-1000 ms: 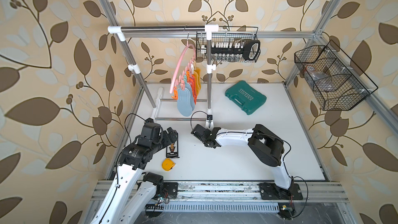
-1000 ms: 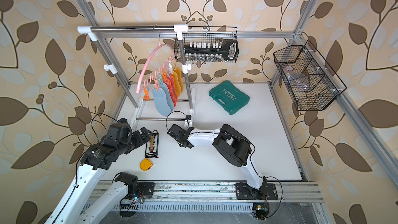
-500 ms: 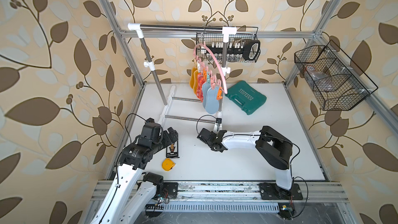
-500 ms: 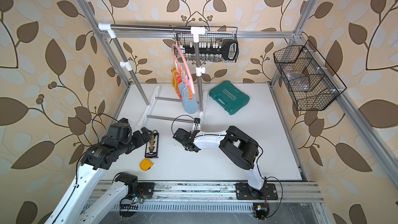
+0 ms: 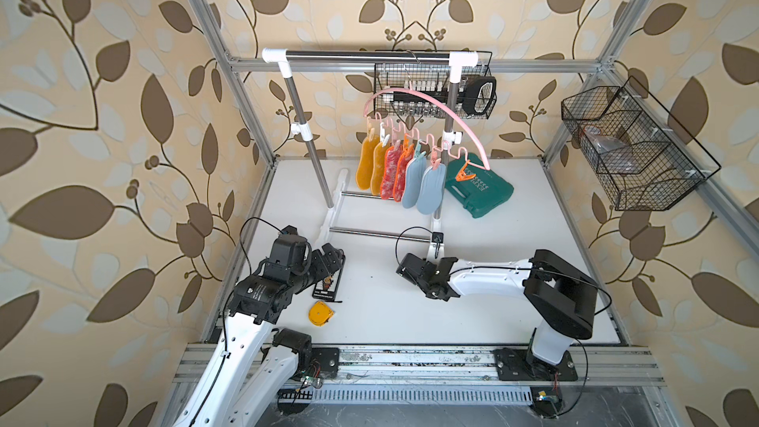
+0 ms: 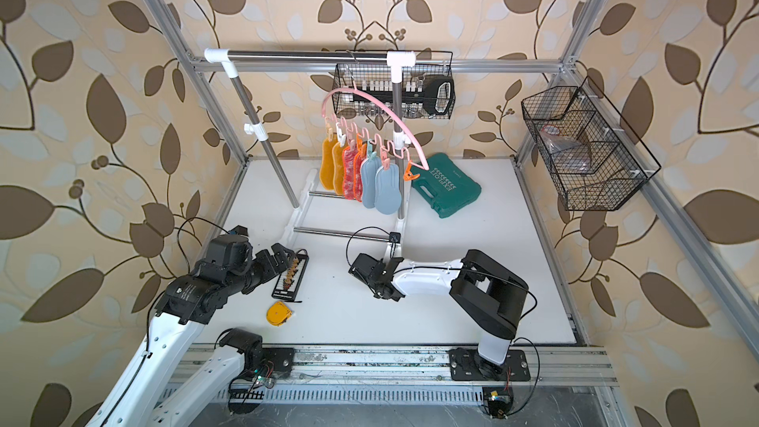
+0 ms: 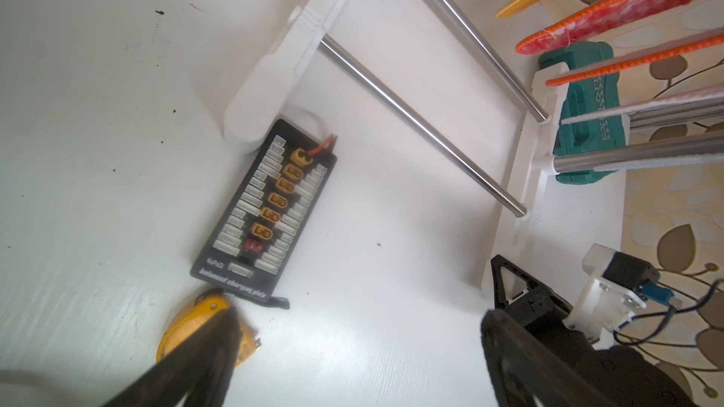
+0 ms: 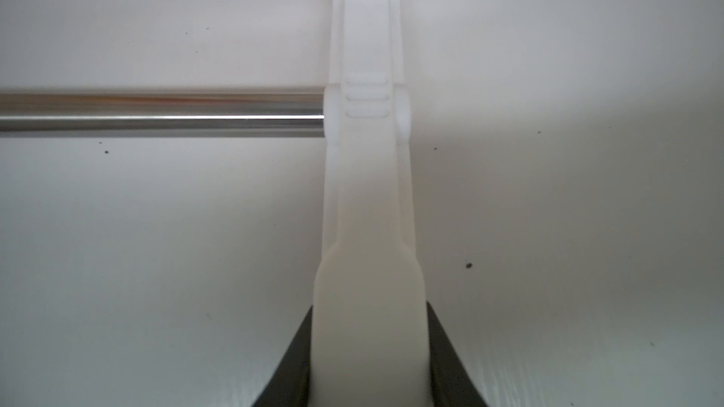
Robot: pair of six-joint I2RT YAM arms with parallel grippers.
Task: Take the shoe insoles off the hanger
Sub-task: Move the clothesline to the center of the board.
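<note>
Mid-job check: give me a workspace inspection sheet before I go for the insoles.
Surface: white table, a few dark specks.
Job's things: six shoe insoles clipped to the pink hanger, hung from the garment rack top rail; none removed.
Clutter: teal case past the rack; charging board and yellow tape measure by the left arm.
Pincers: left pincer open, empty, near the board; right pincer shut on the rack foot.
Cables: black cables loop loose at both wrists.
Surroundings: two wire baskets on the frame; leaf wallpaper.
</note>
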